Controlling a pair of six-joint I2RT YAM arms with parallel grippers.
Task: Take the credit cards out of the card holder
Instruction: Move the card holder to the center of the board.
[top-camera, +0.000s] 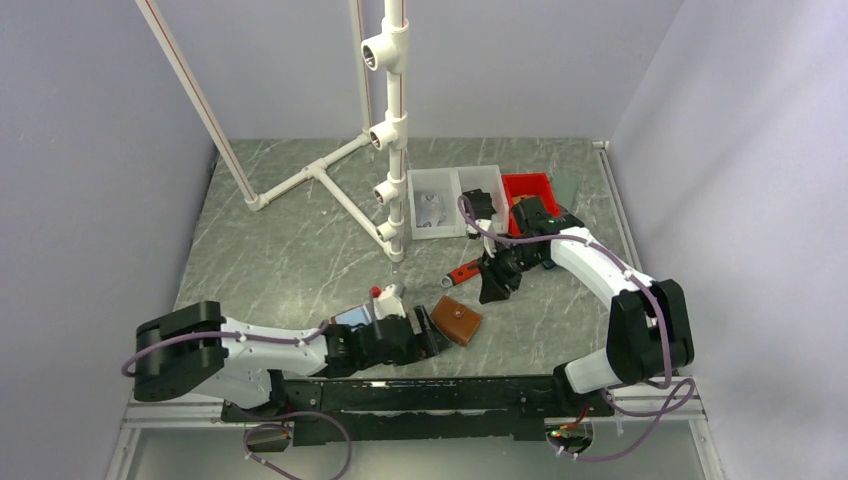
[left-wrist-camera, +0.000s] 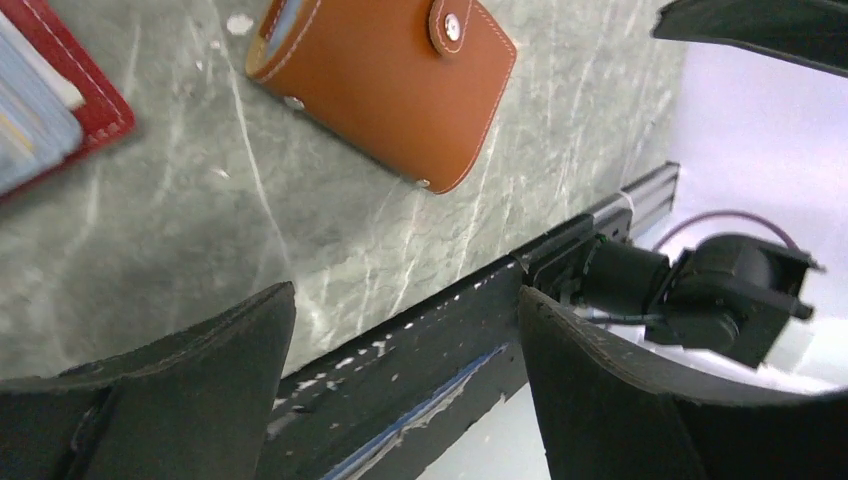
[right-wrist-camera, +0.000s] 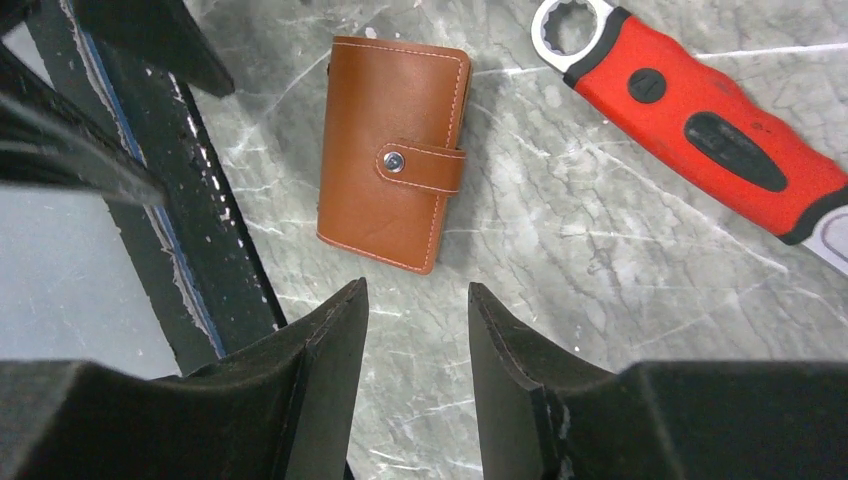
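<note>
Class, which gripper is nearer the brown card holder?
Left. The left gripper lies right beside the brown card holder, on its left; the right gripper hangs farther off, toward the far side.

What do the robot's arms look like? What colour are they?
The left arm and right arm are white with chunky black joints. A thin purple cable runs along each. The left gripper and right gripper each have two black wedge-shaped fingers.
</note>
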